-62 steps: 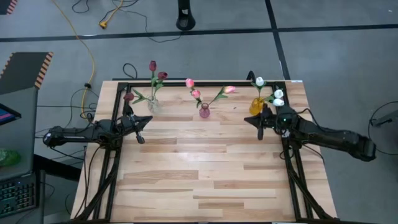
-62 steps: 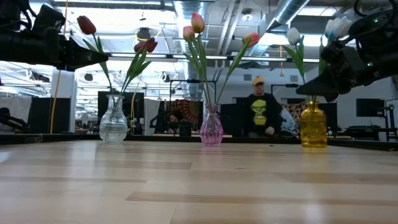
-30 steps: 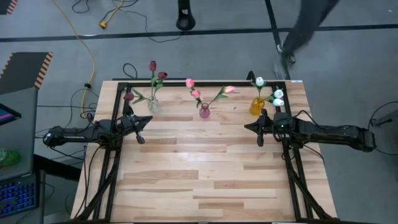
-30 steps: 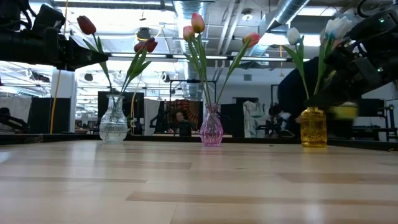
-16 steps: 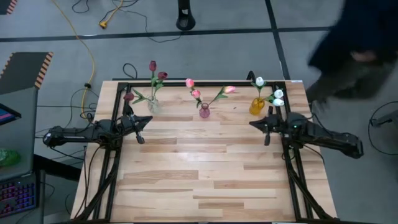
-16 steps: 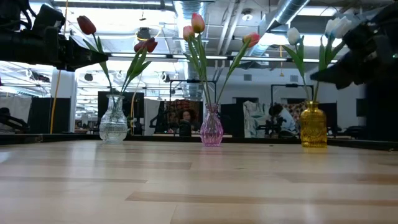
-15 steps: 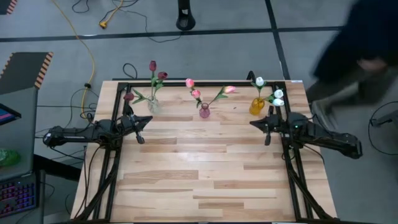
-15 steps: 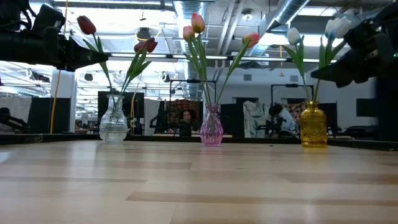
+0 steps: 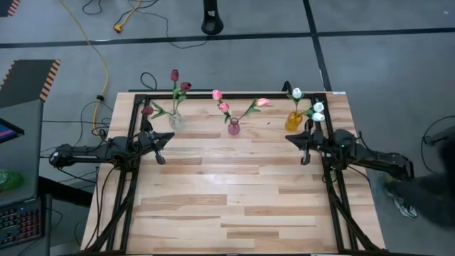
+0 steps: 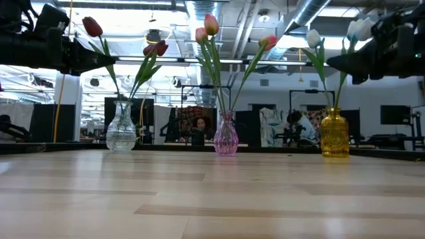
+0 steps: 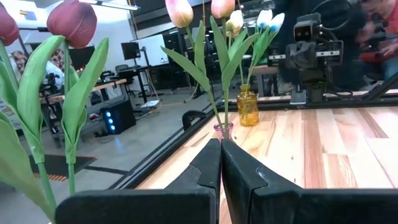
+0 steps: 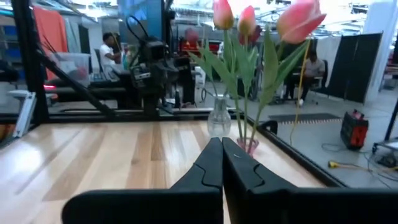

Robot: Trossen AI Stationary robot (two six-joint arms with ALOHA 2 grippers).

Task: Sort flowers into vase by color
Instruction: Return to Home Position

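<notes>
Three vases stand in a row near the table's far edge, each with tulips standing by their stems in its neck. The clear vase (image 9: 175, 121) holds dark red tulips (image 9: 175, 75). The pink vase (image 9: 234, 128) holds pink tulips (image 9: 217, 94). The amber vase (image 9: 293, 121) holds white tulips (image 9: 297, 93). My left gripper (image 9: 161, 151) hovers shut just near of the clear vase, above the table. My right gripper (image 9: 304, 149) hovers shut beside the amber vase, on its near right. Both wrist views show the fingers closed together with nothing between them (image 11: 220, 142) (image 12: 221, 140).
A black frame rail (image 9: 234, 94) runs round the table's far and side edges. Bare wooden tabletop (image 9: 234, 192) spreads across the middle and near side. A person (image 9: 426, 195) stands at the floor beyond the table's right edge. People sit in the room behind (image 10: 197, 129).
My right gripper has risen, still shut and holding nothing, and drawn slightly toward the table's right edge, away from the amber vase. A person has walked past the table's far right corner toward the near side. The vases and flowers have not moved.
</notes>
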